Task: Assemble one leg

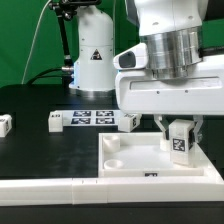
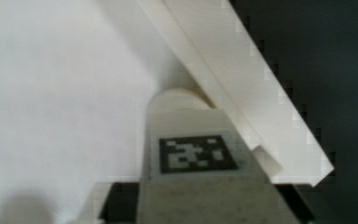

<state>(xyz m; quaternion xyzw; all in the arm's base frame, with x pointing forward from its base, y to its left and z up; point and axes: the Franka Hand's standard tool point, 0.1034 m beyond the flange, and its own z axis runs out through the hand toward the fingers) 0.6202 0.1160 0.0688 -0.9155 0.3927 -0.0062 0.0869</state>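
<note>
Leg [image 1: 180, 146] upright, clamped in the downward-pointing gripper [image 1: 179, 134], at the white panel [image 1: 135, 163]'s edge

I get the exterior view from a low camera near worktop [image 1: 40, 150] height, facing across it at the arm, whose wrist fills the exterior view's right. The wrist camera looks along the tool [image 1: 179, 136], very close. Both views show the tagged leg [image 1: 180, 146] and the white square panel [image 1: 150, 158].

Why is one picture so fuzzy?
The wrist view is the fuzzy one: the leg sits very close to the camera, so its tag looks soft and the white panel washes out; the exterior view is sharper, though the gripper and white parts look bright against the dark table.
</note>
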